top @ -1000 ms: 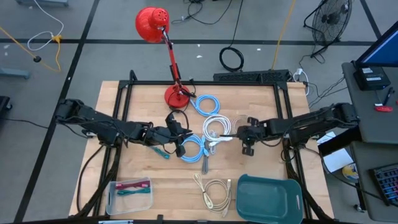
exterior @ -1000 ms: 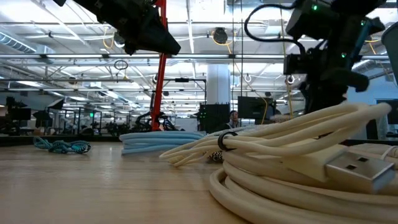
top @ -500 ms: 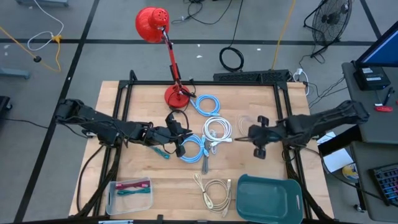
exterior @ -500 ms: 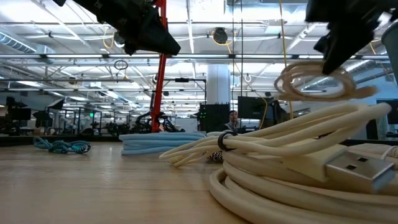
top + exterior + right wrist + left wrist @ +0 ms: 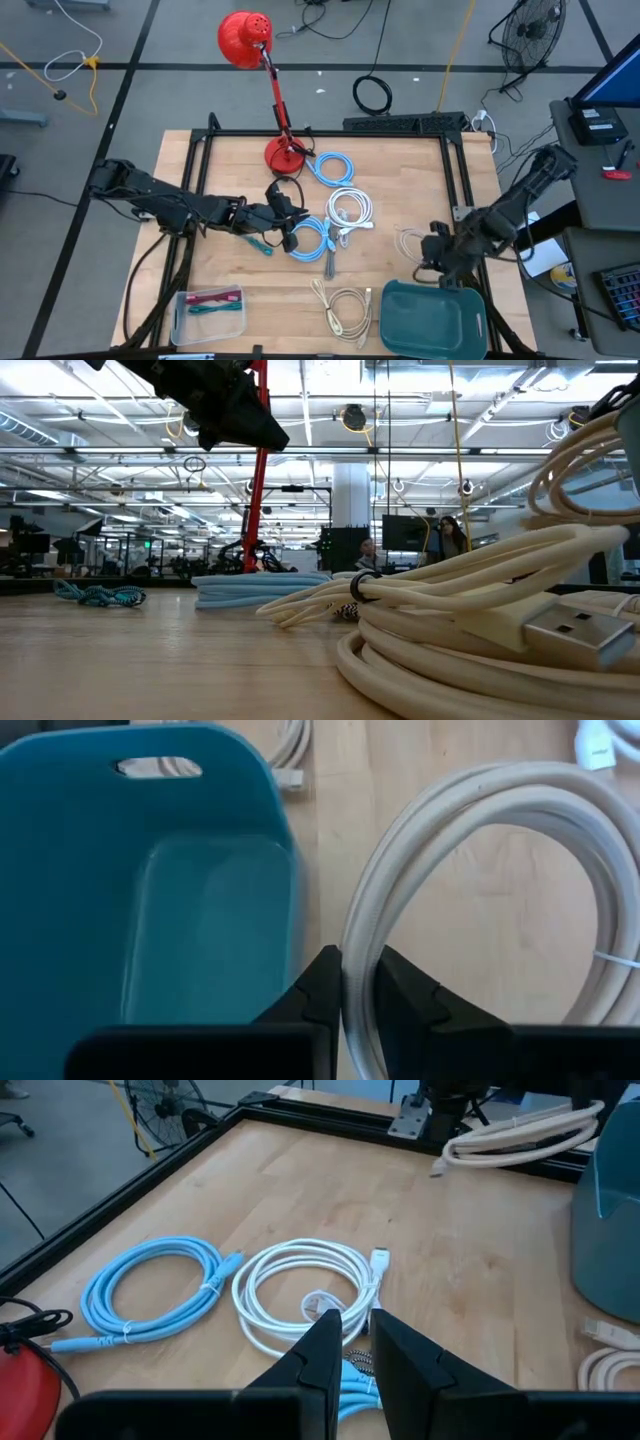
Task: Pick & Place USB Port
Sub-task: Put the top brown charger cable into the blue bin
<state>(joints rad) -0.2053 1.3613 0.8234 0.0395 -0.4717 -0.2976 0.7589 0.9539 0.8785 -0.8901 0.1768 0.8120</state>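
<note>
A cream coiled USB cable [image 5: 408,243] hangs from my right gripper [image 5: 432,262], which is shut on it just beyond the far rim of the teal bin [image 5: 432,318]. The right wrist view shows the coil [image 5: 470,810] beside the bin [image 5: 150,920], and the left wrist view shows it [image 5: 520,1135] far off. My left gripper [image 5: 290,232] hovers over the blue coil [image 5: 312,238] at the table's middle. Its fingers [image 5: 358,1342] stand a narrow gap apart with nothing between them. My right gripper pinches one side of the coil's bundled loops [image 5: 358,970] between its two fingers. The fingers slant down from above, and the loops run between them along their length. The coil hangs lifted clear of the table, its ring [image 5: 590,460] spread out ahead of the fingers.
A red desk lamp [image 5: 270,90] stands at the far side. A light blue coil [image 5: 330,165] and a white coil [image 5: 350,207] lie mid-table. Another cream cable [image 5: 345,308] lies near the front edge, and a clear box [image 5: 208,308] holding cables sits at the near left.
My right gripper has risen and swung from the table's middle toward the near right, up to the teal bin, tipping further down. The cream coil has come with it, lifted clear of the table.
</note>
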